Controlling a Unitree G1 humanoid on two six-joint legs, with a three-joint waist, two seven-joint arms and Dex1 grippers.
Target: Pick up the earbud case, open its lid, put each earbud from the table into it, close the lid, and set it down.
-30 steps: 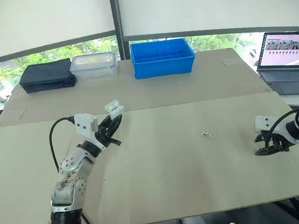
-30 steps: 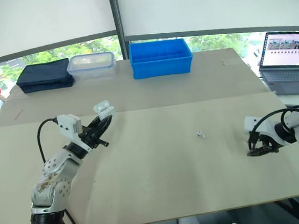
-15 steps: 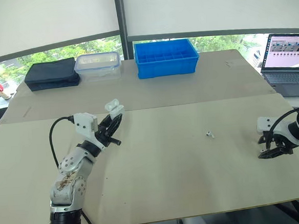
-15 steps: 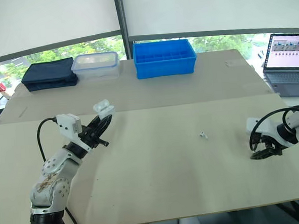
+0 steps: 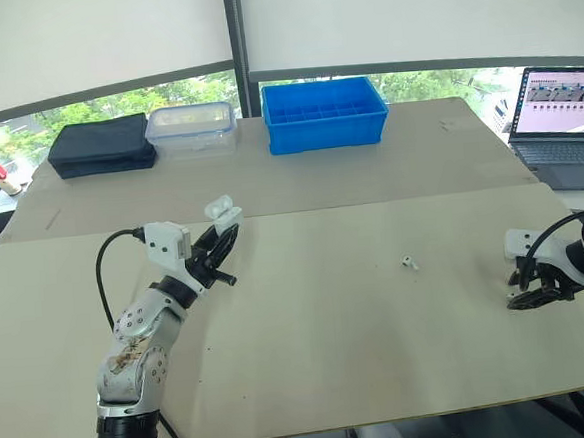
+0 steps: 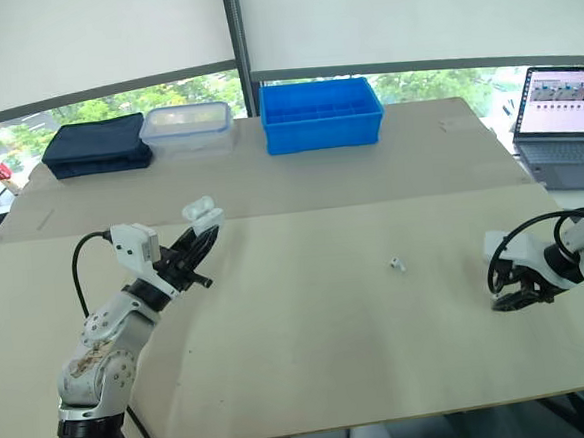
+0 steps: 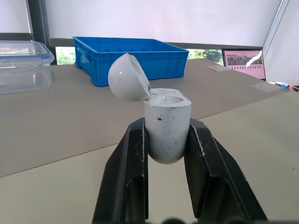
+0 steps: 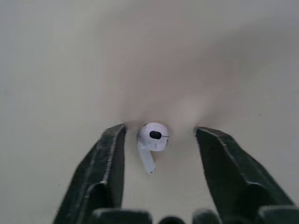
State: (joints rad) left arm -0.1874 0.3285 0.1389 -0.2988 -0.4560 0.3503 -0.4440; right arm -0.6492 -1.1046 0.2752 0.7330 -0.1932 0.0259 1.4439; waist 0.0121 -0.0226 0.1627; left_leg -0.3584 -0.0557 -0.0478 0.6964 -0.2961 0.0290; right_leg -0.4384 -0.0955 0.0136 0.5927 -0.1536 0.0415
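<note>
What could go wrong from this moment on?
The earbud lies between the open fingers of the right gripper, closer to one of them, so closing may flick it away rather than grip it. The left gripper holds the earbud case by its lower part, lid open; pushing an earbud in might tilt it.

Mid-table earbud [image 5: 407,262] too small for detail

Left gripper [image 6: 196,248], left of centre, clasps the white earbud case [image 6: 202,215], lid tipped open, above the tan surface [image 6: 312,368]; one earbud [image 6: 396,264] lies right of centre, the right gripper [image 6: 513,299] sits low at the right edge, and a blue bin [image 6: 320,114] and laptop [image 6: 565,115] stand along the top.
</note>
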